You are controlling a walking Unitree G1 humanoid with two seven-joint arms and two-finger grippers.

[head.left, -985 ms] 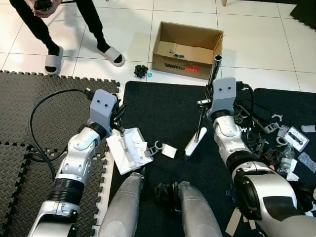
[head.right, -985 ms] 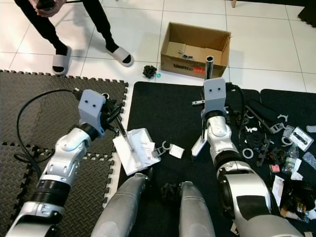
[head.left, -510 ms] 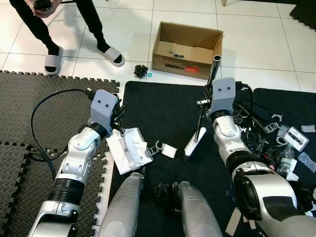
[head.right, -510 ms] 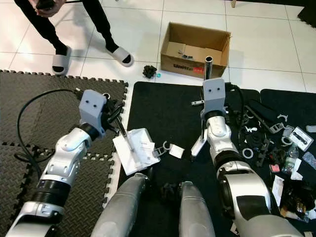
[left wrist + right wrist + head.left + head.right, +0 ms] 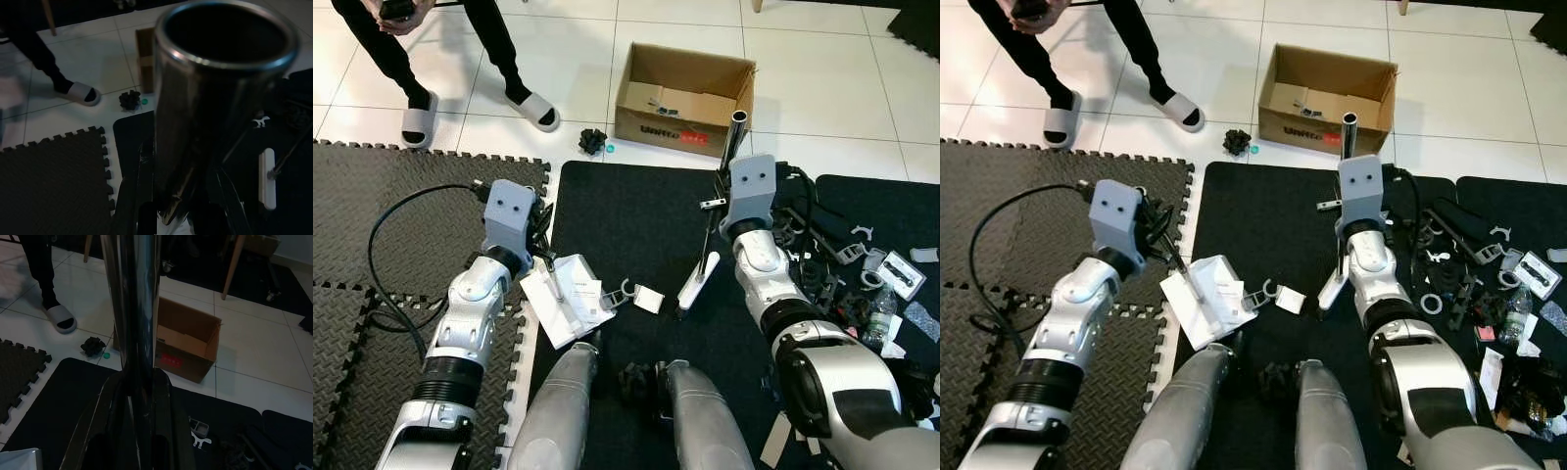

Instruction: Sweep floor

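Cardboard box (image 5: 685,96) open on white tiles, few small bits inside. Our left gripper (image 5: 1167,243) clamped on dustpan handle (image 5: 205,98), white dustpan (image 5: 563,299) lying at black mat (image 5: 636,225) edge. Our right gripper (image 5: 717,201) closed round broom pole (image 5: 132,308), broom head (image 5: 695,284) down on mat. Person's upper body cut off. Clutter (image 5: 862,274) at right hard to make out.

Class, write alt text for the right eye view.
A robot looks down at a black mat, its left gripper holding a white dustpan and its right gripper a broom. A cardboard box and a person's legs are beyond.
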